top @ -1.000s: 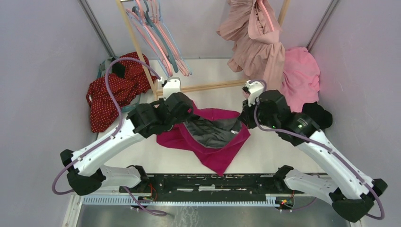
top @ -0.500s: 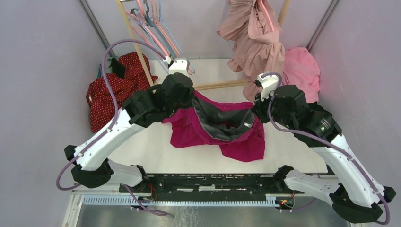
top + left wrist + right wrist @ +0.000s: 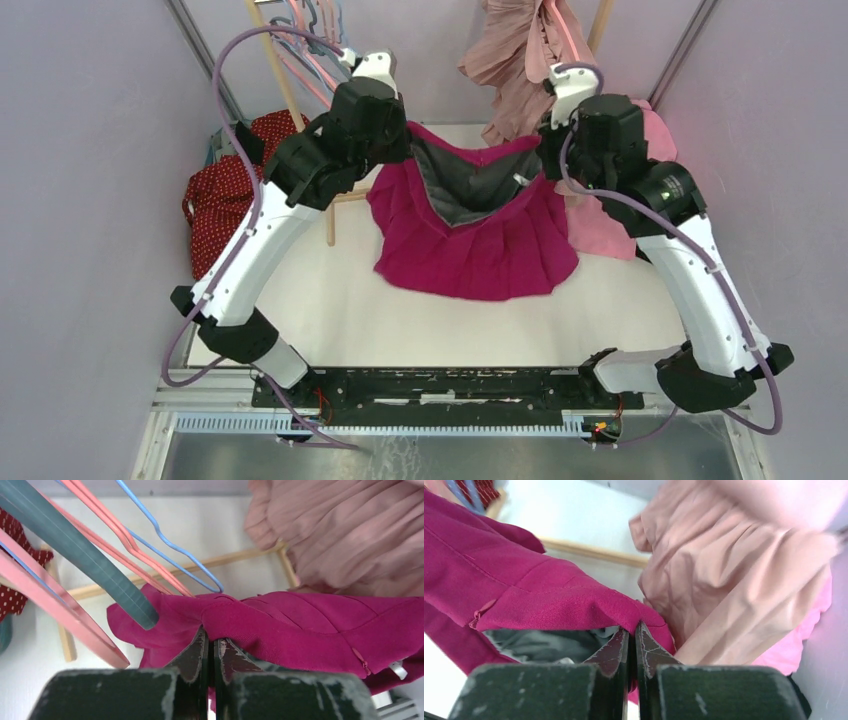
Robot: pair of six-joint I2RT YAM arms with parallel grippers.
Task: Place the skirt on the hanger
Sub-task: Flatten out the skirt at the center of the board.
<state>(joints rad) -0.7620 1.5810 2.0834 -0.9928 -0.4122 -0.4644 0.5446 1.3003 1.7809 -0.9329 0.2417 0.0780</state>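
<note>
Lifting is what has changed: from above, we see the skirt (image 3: 470, 230), which a second ago lay crumpled on the table (image 3: 330, 300) in front of the wooden rack (image 3: 283, 75), now hanging spread between both raised arms. Its waistband is stretched open well above the rack's lower rail. We judge that the skirt is now up at hanger level but not yet on any hanger. The arms' wrists hide both pinch points here, and we cannot tell whether the hem clears the table. In the left wrist view, the left gripper (image 3: 210, 642) is closed narrowly on a fold of waistband, in front of the rack's rail. The teal hanger (image 3: 75, 555) ends just at the skirt's edge. We cannot tell whether they touch, and the frame cuts off every hanger's hook. A blue wire hanger (image 3: 170, 545) hangs beside it. In the right wrist view, the right gripper (image 3: 632, 635) is pinched tight on the opposite waistband corner, close against the dusty pink garment (image 3: 724, 580) draped from the rack. The upper right is too blurred for us to read.
</note>
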